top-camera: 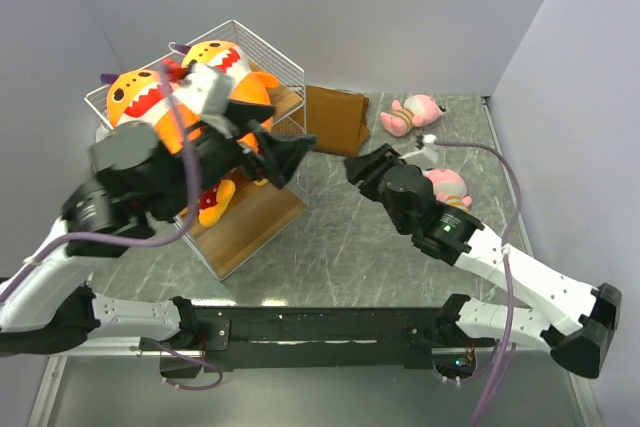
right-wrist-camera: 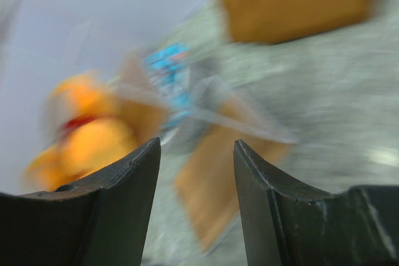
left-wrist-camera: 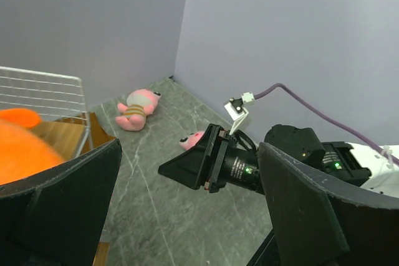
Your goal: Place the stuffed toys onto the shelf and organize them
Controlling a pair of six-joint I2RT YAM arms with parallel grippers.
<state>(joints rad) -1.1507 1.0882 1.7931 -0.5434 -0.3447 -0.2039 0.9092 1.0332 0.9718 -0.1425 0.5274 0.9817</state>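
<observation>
Your left gripper [left-wrist-camera: 190,172] stands wide and empty in its own view. The right wrist's blurred view shows your right gripper [right-wrist-camera: 196,154] partly apart, holding nothing. The top camera shows the white wire shelf with wooden boards [top-camera: 270,47]: two big orange shark plushes [top-camera: 140,97] on top and a small red-dotted plush [top-camera: 212,197] below. Two small pink plushes [top-camera: 445,185] lie on the grey marble table [top-camera: 340,237].

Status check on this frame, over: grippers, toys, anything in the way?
Left gripper open, empty, near the shelf. Right gripper open, empty. Two sharks on shelf top; two pink toys on table. Brown bag beside shelf.
</observation>
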